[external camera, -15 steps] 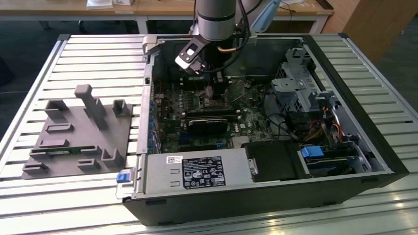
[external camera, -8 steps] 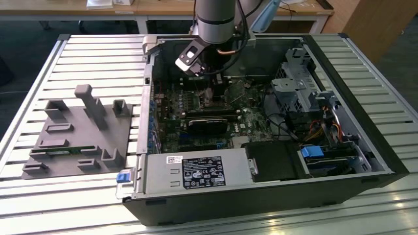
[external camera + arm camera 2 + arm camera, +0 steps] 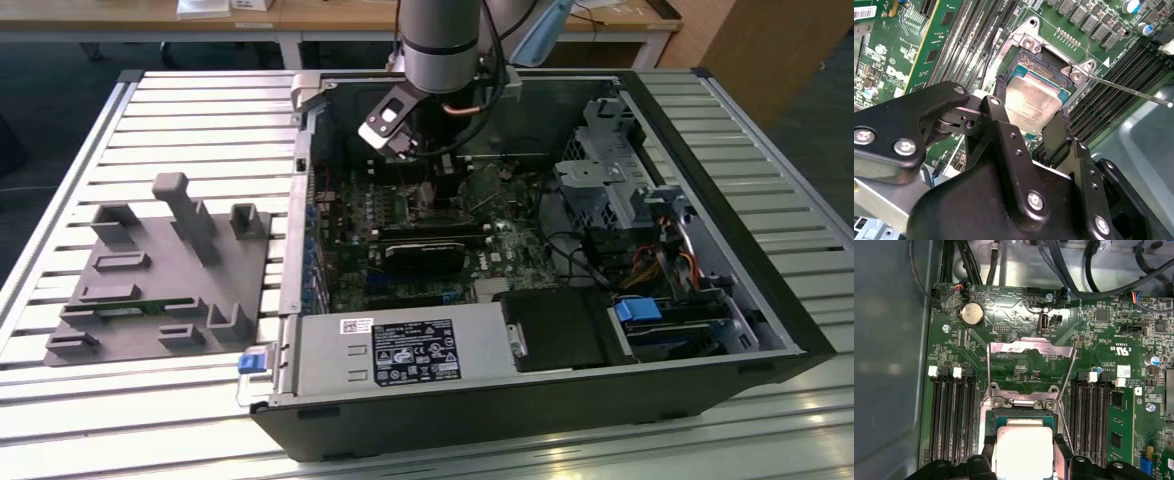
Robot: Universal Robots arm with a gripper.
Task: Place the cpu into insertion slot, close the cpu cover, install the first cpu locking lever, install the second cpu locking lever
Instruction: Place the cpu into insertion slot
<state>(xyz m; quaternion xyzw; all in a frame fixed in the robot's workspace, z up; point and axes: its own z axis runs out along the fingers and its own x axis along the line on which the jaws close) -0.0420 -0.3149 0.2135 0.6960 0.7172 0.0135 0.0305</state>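
Cpu (image 3: 1034, 100) sat clamped between the 2 black fingers (image 3: 999, 95) of the end effector (image 3: 1029, 107), its pale metal top facing up, directly over the insertion slot (image 3: 1041, 65). Whether the chip was fully seated or just above the socket could not be told. In the first wrist view the cpu (image 3: 1024, 450) hid most of the insertion slot (image 3: 1024, 414), with the end effector (image 3: 1024, 445) gripping it on 2 opposite edges.

In the exterior view the arm came straight down from the far side into the open computer case (image 3: 747, 250), and the end effector (image 3: 434, 180) reached the motherboard in the far half of the case.

The cpu cover (image 3: 1029, 345) stood swung open on the far side of the socket, its large window showing green board behind it. 1 thin locking lever (image 3: 1129, 90) stuck out from the socket corner, unlatched, across the long black memory slots (image 3: 951, 415) that flanked the socket on both sides. A round coin battery (image 3: 972, 315) lay beyond the cover, and dark cables (image 3: 1064, 270) ran along the case's far wall.

Nearer the camera in the exterior view, a black card (image 3: 427, 250) crossed the board and a grey power supply box (image 3: 387, 352) filled the near corner. A grey fixture (image 3: 160, 270) rested on the slatted table (image 3: 200, 110), well apart at the exterior view's left.
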